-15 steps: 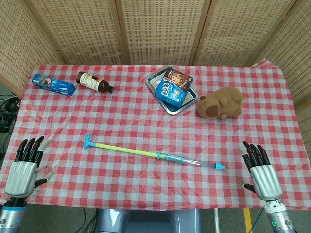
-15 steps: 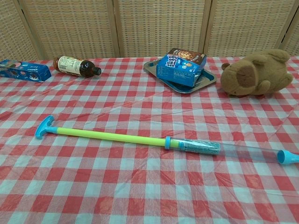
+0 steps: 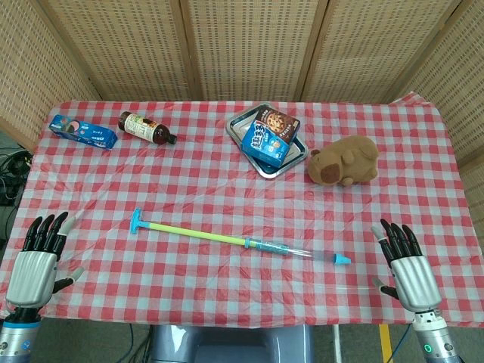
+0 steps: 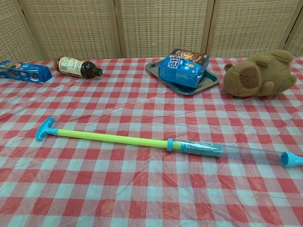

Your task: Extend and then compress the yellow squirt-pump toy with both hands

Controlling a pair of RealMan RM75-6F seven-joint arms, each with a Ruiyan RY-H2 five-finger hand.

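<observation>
The yellow squirt-pump toy lies stretched out across the middle of the checked cloth, its blue T-handle to the left and its blue nozzle tip to the right. In the chest view the toy shows a yellow rod running into a clear barrel. My left hand hovers at the table's near left corner, fingers spread, holding nothing. My right hand stands the same way at the near right corner, a short way right of the nozzle. Neither hand touches the toy. The chest view shows no hands.
A metal tray with one snack box sits at the back centre. To its right lies a brown plush animal. At the back left are a dark sauce bottle on its side and a blue biscuit box.
Both hands are still where they were. The toy has not moved.
</observation>
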